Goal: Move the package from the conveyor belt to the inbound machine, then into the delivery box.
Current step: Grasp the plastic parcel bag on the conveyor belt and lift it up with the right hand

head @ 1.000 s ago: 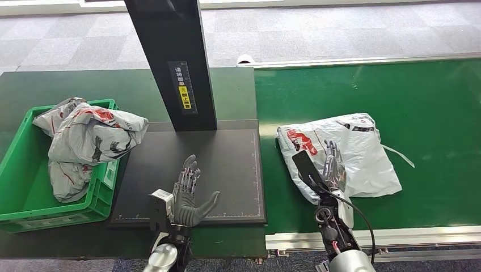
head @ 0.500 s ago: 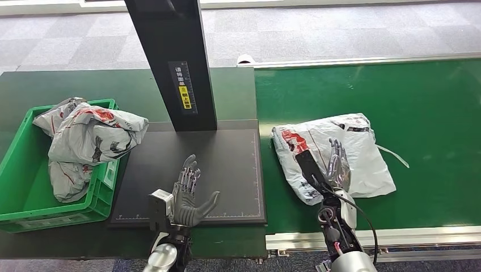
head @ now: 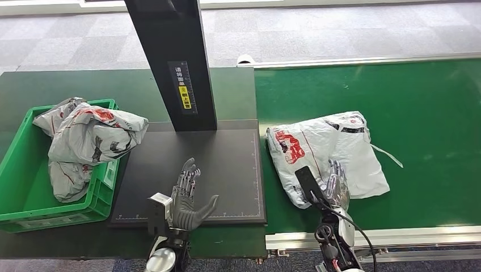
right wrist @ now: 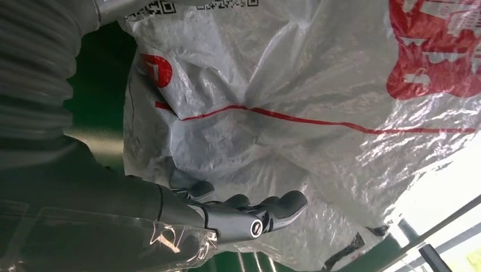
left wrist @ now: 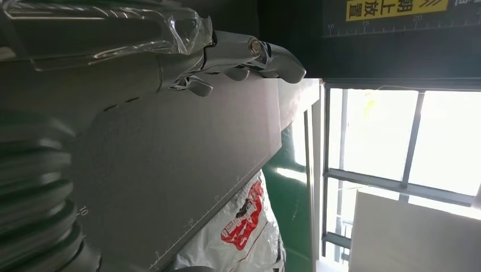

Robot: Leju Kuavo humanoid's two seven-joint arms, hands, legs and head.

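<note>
Green belt surface [head: 431, 102] spans the right half of the work area, bounded by a silver rail along its near edge and another along its far edge. A grey plastic package [head: 323, 153] with red print lies flat on the belt, its left edge close to the seam where the belt meets the dark table. A thin strip trails from its right side onto bare belt. Wide open belt lies to the right of the package and beyond it.

The right hand [head: 334, 184] sits over the near edge of the package, fingers extended and slightly apart, holding nothing; whether the fingertips touch the plastic cannot be told. In the right wrist view the package [right wrist: 317, 113] is crinkled, with a red line across it, and the right hand's fingers [right wrist: 272, 209] reach out alongside it.

The black scanning plate [head: 227, 164] lies flat on the table just left of the belt seam, with ruler marks along its near and right edges. A black post [head: 170, 56] with a yellow label rises from its far edge. The left hand [head: 187, 198] is held over the plate's near edge, fingers spread, thumb out to the right, empty.

A green crate [head: 22, 192] stands at the plate's left edge, holding crumpled grey bags [head: 85, 136] that rise above its rim.
</note>
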